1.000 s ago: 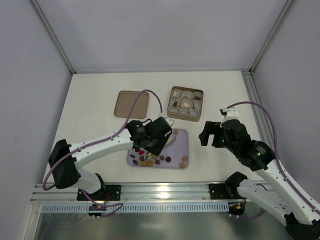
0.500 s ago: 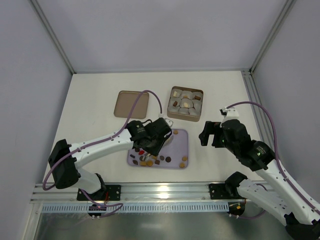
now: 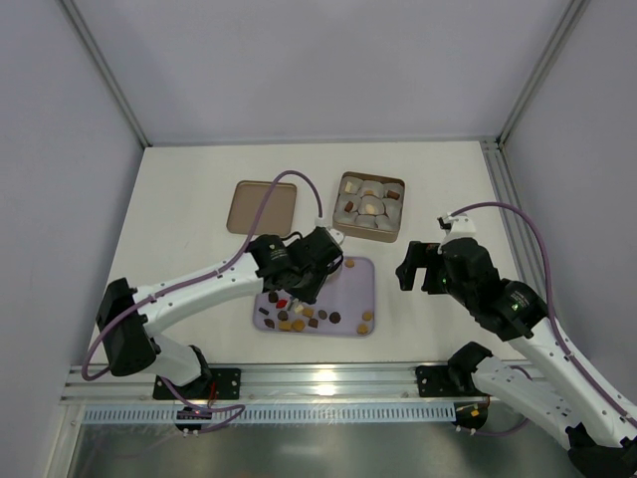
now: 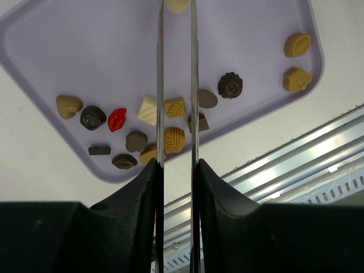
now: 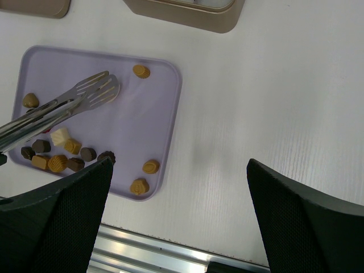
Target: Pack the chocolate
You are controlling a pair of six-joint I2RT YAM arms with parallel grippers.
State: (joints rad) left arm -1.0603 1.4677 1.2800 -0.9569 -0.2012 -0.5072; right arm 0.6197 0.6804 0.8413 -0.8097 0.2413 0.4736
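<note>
Top view, starting at your left: the brown lid [image 3: 262, 207] lies flat on the table [image 3: 179, 199], close beside your left arm.

Just right of it, your left gripper [image 4: 176, 170] hangs over the lilac tray [image 3: 360, 284] with its fingers clamped on a pair of metal tongs [image 4: 160, 85]. The two blades run nearly parallel, with a narrow gap between them. One cream piece [image 4: 177, 5] sits between the blades at the top edge of the left wrist view. You cannot tell from here whether it is pinched clear of the tray or resting on it. In the right wrist view the tong heads are over the far half of the tray.

Most of the chocolate [image 4: 175, 107] lies loose on the tray. A cluster of dark, tan and cream pieces, with the one red piece [image 4: 116, 119] among them, fills the near-left part. Two tan pieces [image 4: 297, 79] lie together near the near-right corner. Another tan one [image 5: 141, 71] sits alone by the far edge.

Beyond the right end of the tray's far edge stands the tan box [image 5: 187, 12]. It holds pale cups [image 3: 373, 207], with a few brown pieces among them.

Furthest right, your right gripper [image 5: 179, 165] hovers above bare table just off the tray's right edge. Its fingers are spread wide, with nothing between them.
</note>
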